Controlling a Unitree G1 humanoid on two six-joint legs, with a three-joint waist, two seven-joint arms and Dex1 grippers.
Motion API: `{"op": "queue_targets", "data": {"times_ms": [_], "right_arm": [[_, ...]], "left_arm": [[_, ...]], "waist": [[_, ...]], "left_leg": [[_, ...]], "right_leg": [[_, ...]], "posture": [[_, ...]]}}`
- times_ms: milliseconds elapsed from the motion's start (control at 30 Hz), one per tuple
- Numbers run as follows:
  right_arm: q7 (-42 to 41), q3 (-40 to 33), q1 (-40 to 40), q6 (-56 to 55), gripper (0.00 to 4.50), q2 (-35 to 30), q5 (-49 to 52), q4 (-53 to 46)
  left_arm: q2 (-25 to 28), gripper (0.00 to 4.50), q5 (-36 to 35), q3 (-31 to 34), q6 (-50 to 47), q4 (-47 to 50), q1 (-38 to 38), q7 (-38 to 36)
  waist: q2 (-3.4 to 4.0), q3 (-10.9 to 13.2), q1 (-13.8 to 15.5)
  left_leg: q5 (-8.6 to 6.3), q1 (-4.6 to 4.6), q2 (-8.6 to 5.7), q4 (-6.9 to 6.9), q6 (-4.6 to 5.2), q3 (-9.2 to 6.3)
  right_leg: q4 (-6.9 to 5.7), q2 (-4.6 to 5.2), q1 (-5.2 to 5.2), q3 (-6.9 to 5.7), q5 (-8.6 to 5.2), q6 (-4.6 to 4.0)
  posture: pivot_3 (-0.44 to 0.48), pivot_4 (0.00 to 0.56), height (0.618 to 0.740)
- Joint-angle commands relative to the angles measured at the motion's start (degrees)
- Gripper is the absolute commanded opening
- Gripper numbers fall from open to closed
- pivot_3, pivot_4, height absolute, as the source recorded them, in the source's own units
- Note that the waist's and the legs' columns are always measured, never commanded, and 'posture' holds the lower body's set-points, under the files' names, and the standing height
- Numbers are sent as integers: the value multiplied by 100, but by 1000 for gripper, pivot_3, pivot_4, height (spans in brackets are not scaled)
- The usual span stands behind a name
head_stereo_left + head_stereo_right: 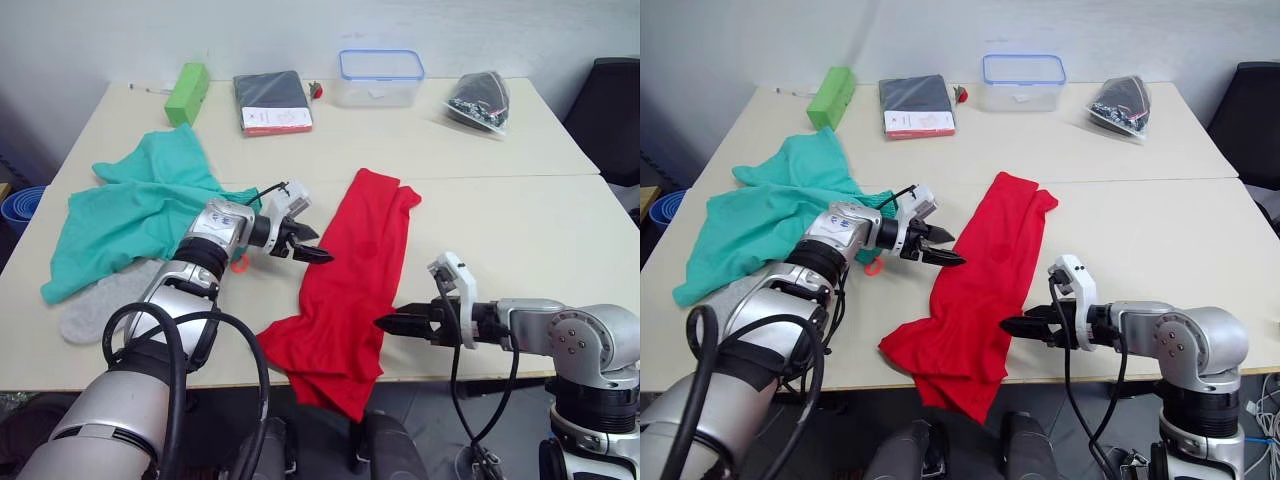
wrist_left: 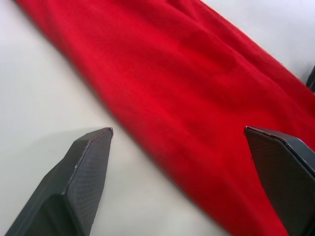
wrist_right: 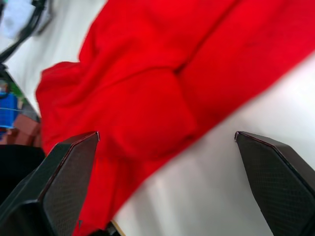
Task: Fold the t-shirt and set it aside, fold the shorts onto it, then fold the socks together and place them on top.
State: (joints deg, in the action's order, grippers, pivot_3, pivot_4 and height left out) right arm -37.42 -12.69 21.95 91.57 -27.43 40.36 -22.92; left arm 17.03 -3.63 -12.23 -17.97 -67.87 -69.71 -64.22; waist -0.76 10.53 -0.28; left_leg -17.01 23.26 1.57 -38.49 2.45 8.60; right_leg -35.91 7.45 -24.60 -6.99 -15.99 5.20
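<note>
The red t-shirt (image 1: 350, 270) lies bunched in a long diagonal strip on the table (image 1: 500, 230), its lower end hanging over the front edge. My left gripper (image 1: 312, 250) is open just left of the strip's middle, one fingertip over bare table, the other over the cloth. At the shirt's lower right edge my right gripper (image 1: 388, 323) is open too, fingers (image 3: 64, 167) spread before the fabric. The teal shorts (image 1: 130, 215) lie crumpled at the left, a small orange ring (image 1: 238, 263) showing by my left wrist. A grey sock (image 1: 95, 312) lies below the shorts.
Along the far edge stand a green box (image 1: 187, 93), a black packet (image 1: 272, 102), a clear container with a blue lid (image 1: 379, 78) and a bag of dark parts (image 1: 480, 100). A black chair (image 1: 615, 110) is at the right, a blue bin (image 1: 20, 205) at the left.
</note>
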Motion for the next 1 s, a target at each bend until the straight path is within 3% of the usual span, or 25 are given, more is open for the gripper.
{"op": "queue_targets", "data": {"times_ms": [33,167,500,600,633,667,867,1000], "right_arm": [[188,384,-131,-120,4500,106,-65,245],[278,475,-196,-336,3979,141,-83,377],[289,414,-330,-486,971,-24,45,374],[240,414,-327,-541,4,-129,60,411],[208,421,-312,-574,0,-186,64,445],[113,477,-288,-667,0,-308,68,494],[-800,1039,172,-1317,0,-1238,17,1123],[-1597,1780,598,-2128,0,-1839,-390,1834]], "left_arm": [[-126,4485,161,118,109,-216,-105,109],[-174,3987,215,253,71,-302,-124,129],[-183,1352,319,395,42,-281,-81,-33],[-163,352,342,414,47,-259,-32,-75],[-151,48,344,426,43,-243,-11,-96],[-128,19,332,444,54,-210,24,-135],[91,19,281,479,-27,269,386,-442],[258,19,202,402,-415,1323,964,-660]], "waist": [[-10,-6,-2],[-40,-24,-8],[-40,-25,-37],[-40,-24,-38],[-40,-24,-37],[-40,-24,-36],[-38,-22,-34],[-36,-21,-51]], "left_leg": [[-2,-1,2,-7,4,-1],[-15,-3,10,-21,12,-8],[-19,3,12,-22,2,-9],[-22,6,8,-24,7,-7],[-23,6,8,-26,10,-6],[-25,6,7,-29,11,-6],[-32,8,7,-41,20,-4],[-34,10,10,-47,19,-4]], "right_leg": [[0,3,4,0,0,0],[-4,6,10,-5,1,-2],[-5,4,5,-7,1,-4],[-3,5,5,-7,1,-4],[-2,5,5,-6,1,-4],[-2,5,5,-7,1,-4],[-2,8,6,-5,1,-3],[-2,10,6,-5,2,-2]], "posture": [[0,150,740],[0,150,740],[0,150,740],[0,150,740],[0,150,740],[0,150,740],[0,150,740],[0,150,740]]}}
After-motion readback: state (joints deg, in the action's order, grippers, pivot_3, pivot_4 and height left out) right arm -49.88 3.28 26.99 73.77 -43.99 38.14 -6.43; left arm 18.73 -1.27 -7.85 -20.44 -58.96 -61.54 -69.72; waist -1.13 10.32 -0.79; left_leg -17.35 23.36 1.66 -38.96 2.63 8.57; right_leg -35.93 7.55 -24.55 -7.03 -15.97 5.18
